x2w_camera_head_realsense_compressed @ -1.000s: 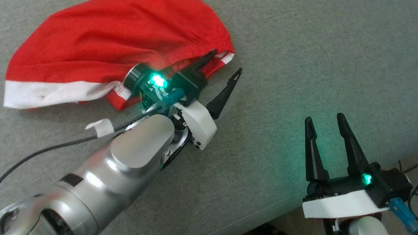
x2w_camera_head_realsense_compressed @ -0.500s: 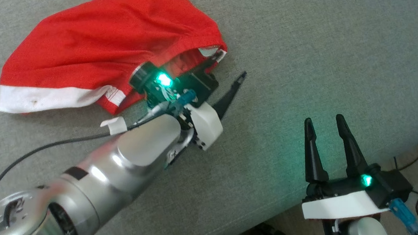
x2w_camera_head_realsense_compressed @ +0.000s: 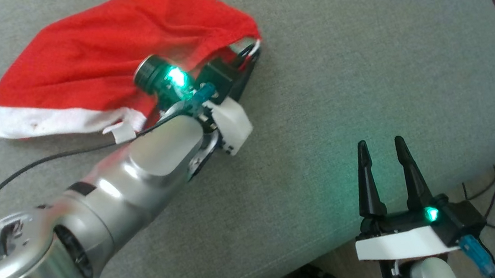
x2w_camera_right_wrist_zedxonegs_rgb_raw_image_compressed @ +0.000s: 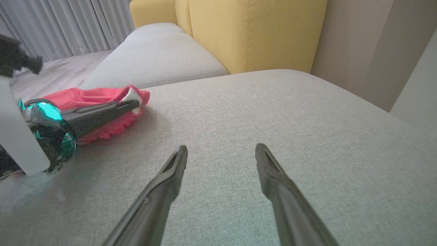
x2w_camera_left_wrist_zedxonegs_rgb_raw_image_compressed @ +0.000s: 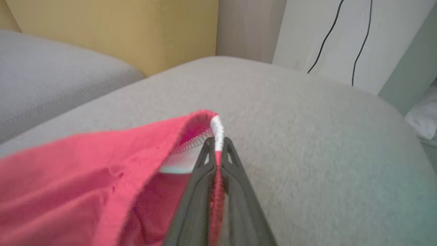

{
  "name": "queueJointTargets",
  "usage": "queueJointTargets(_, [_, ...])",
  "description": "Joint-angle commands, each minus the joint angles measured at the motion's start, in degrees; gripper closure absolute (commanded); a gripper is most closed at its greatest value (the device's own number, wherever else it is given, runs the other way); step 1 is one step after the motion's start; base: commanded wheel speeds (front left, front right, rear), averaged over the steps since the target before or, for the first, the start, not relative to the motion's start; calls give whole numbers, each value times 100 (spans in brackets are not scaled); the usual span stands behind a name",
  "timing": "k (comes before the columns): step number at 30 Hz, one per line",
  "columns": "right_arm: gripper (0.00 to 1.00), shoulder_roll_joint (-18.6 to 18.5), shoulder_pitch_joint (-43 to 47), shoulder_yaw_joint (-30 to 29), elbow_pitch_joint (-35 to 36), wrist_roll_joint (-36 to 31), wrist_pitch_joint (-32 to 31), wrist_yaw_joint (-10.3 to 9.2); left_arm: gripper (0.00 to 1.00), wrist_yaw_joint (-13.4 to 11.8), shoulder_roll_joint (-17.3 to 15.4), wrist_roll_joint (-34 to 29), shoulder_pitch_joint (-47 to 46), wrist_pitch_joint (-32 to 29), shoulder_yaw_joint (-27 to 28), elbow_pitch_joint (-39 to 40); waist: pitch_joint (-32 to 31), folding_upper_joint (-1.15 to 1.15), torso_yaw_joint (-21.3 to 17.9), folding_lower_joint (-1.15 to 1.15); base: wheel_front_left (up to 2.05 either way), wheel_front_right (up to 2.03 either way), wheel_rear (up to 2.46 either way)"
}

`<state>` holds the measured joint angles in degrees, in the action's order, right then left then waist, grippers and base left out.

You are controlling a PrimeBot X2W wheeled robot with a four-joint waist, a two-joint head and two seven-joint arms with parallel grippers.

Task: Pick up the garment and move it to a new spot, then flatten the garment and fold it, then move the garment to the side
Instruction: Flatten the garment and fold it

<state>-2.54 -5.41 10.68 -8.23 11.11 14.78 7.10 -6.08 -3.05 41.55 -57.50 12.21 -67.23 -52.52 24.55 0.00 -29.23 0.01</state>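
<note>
L jaws pinched on garment (x2w_camera_left_wrist_zedxonegs_rgb_raw_image_compressed: 68, 177) hem | red w/ white edge | on grey cushion (x2w_camera_left_wrist_zedxonegs_rgb_raw_image_compressed: 307, 136) | yellow backrest (x2w_camera_left_wrist_zedxonegs_rgb_raw_image_compressed: 119, 30) behind

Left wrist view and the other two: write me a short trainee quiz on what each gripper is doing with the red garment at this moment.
1. True or false: the left gripper is shut on the edge of the garment.
2. Pick one. The right gripper is: A) clamped on the garment; B) open and apart from the garment; C) shut on a cable.
3. Short answer: what colour is the band along the garment's edge?

Key: 1 true; 2 B; 3 white.
</note>
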Motion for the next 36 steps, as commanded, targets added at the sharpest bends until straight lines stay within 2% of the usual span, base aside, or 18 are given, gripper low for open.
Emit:
queueJointTargets(1, [0,-33,33,58,104,23,22,39,100,75,17,69,-386,144,34,425,-137,0,80,-1,0,0,0])
queueJointTargets(5, [0,-33,116,-24,62,-80,22,39,100,175,17,392,-559,248,175,1380,-503,0,329,-1,0,0,0])
queueJointTargets(10, [0,-33,288,-163,60,-345,22,39,100,-8,17,558,-833,275,395,2678,-1057,0,857,-1,0,0,0])
queueJointTargets(12, [0,-33,325,-191,57,-394,22,39,100,-39,17,572,-831,275,448,2846,-1154,0,981,-1,0,0,0])
queueJointTargets(15, [0,-33,442,-342,59,-490,22,39,100,-19,-55,662,-720,240,469,2992,-1400,0,1389,-1,0,0,0])
queueJointTargets(18, [0,-33,546,-510,69,-454,22,39,100,23,-469,856,-381,31,454,3076,-1595,0,1738,-1,0,0,0])
queueJointTargets(21, [0,-33,643,-690,65,-473,22,39,100,-66,-1112,1051,177,-115,464,3389,-1744,0,2059,-1,0,0,0])
queueJointTargets(25, [0,-33,826,-930,56,-475,22,39,100,-505,-2087,1284,1147,-216,513,4100,-1868,0,2505,-1,0,0,0])
queueJointTargets(28, [0,-33,960,-976,-61,-386,22,39,100,-837,-2673,1508,1869,-239,558,4599,-1923,0,2817,-1,0,0,0])
queueJointTargets(32, [0,-33,942,-709,-357,-165,22,39,100,-1220,-3228,1517,2434,-201,539,4928,-1955,0,3133,-1,0,0,0])
queueJointTargets(36, [0,-43,679,-401,-683,154,22,39,100,-1511,-3552,1379,2619,-212,494,5068,-1953,0,3320,-1,0,0,0])
